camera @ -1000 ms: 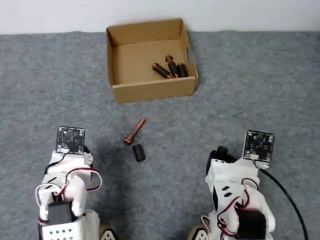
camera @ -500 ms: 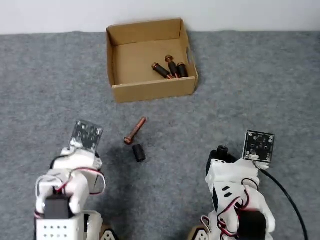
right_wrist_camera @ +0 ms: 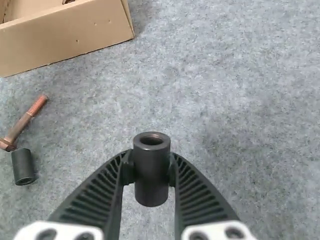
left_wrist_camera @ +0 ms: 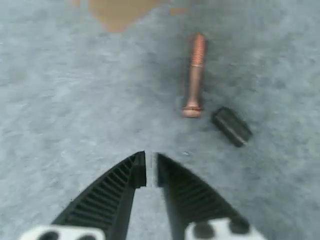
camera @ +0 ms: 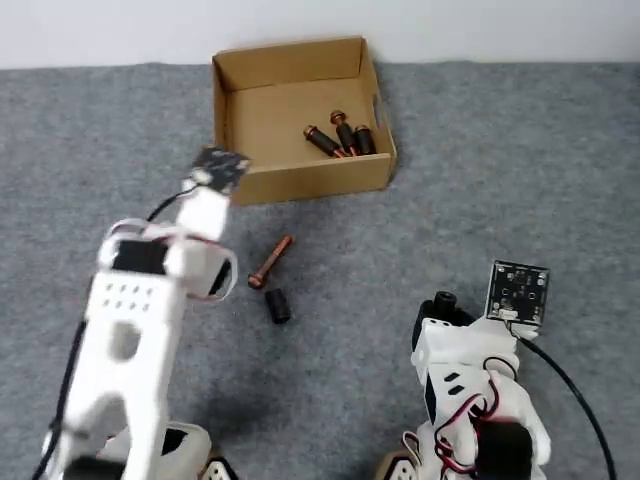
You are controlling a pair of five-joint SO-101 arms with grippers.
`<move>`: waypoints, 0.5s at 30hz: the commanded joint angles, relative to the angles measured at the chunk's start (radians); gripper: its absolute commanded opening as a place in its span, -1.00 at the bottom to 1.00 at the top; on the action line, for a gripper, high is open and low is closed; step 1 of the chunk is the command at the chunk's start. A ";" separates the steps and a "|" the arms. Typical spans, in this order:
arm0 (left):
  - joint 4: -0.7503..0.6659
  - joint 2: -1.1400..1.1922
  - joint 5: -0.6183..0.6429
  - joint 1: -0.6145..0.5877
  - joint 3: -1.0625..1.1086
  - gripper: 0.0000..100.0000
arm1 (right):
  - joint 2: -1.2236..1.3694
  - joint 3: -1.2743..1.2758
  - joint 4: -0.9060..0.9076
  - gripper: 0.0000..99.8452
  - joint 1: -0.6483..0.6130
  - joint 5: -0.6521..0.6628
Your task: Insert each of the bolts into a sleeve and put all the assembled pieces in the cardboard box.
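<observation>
On a grey carpet (camera: 520,150), seen from above, the cardboard box (camera: 300,180) holds assembled pieces (camera: 345,133) near one corner, with a white wall (camera: 100,30) behind it. A loose bolt (camera: 270,262) and a loose sleeve (camera: 277,305) lie just beside each other between the two arms.

From the left wrist, the left gripper (left_wrist_camera: 150,167) hangs over the carpet with its jaws all but together on nothing. The loose bolt and loose sleeve lie ahead of its tips, off to one side.

From the right wrist, the right gripper (right_wrist_camera: 150,162) is clamped on a second sleeve (right_wrist_camera: 151,175), held upright with its bore showing. The cardboard box stands well ahead.
</observation>
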 commanded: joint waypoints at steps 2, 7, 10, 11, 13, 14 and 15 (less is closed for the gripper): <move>0.043 0.196 -0.008 0.057 -0.186 -0.69 | 0.002 0.000 -0.022 -0.98 0.008 0.012; 0.101 0.443 -0.011 0.063 -0.361 -0.65 | 0.002 0.002 -0.021 -0.98 0.008 0.012; 0.146 0.595 -0.057 0.064 -0.464 -0.64 | 0.002 0.002 -0.021 -0.98 0.008 0.012; 0.157 0.640 -0.066 0.064 -0.496 -0.64 | 0.002 0.002 -0.021 -0.98 0.008 0.012; 0.183 0.723 -0.077 0.064 -0.562 -0.64 | 0.002 0.002 -0.021 -0.98 0.007 0.012; 0.196 0.758 -0.077 0.064 -0.601 -0.64 | 0.002 0.002 -0.021 -0.98 0.007 0.012; 0.209 0.789 -0.077 0.064 -0.636 -0.64 | 0.002 0.002 -0.021 -0.98 0.007 0.012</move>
